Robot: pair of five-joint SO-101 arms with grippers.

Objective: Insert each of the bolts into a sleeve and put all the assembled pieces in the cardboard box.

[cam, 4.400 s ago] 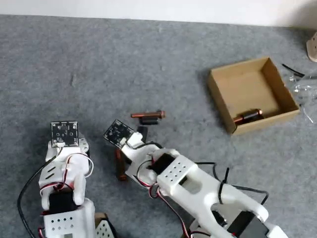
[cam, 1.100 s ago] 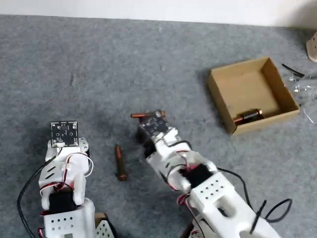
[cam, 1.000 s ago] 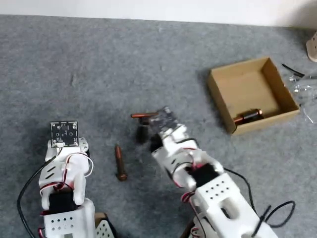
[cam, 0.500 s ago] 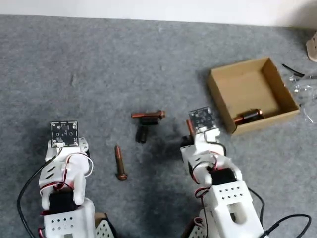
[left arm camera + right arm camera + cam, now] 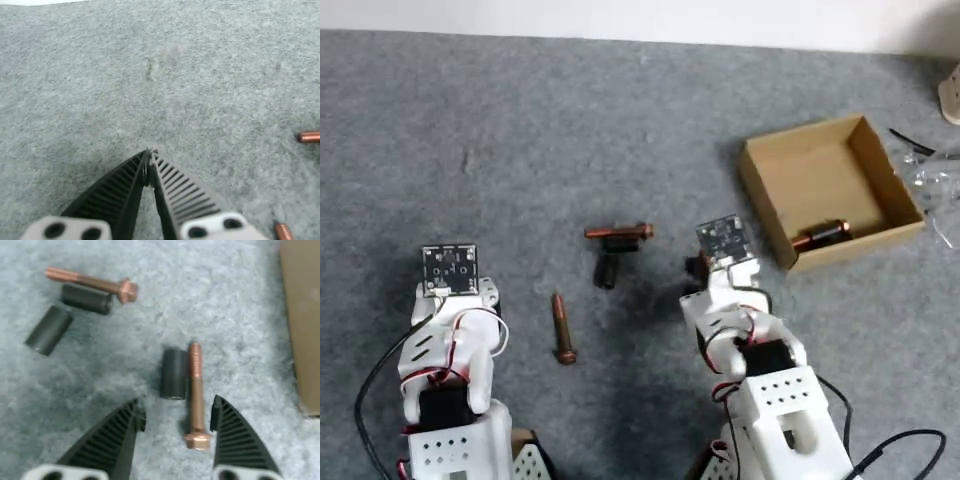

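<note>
Grey counter (image 5: 520, 120), box (image 5: 762, 203) holding one finished piece (image 5: 823, 236). By the box, right jaws hang part open over a bolt (image 5: 195, 394) lying against a sleeve (image 5: 173, 373) (likely stiff, slick, prone to rolling); best pinch the bolt mid-shank. Meanwhile left jaws pinched together, idle.

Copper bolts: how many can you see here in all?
4. A bolt lies beside a sleeve mid-table; a lone bolt nearer the left arm; another bolt at the open right gripper; a sleeved bolt in the cardboard box. Others may be hidden.
</note>
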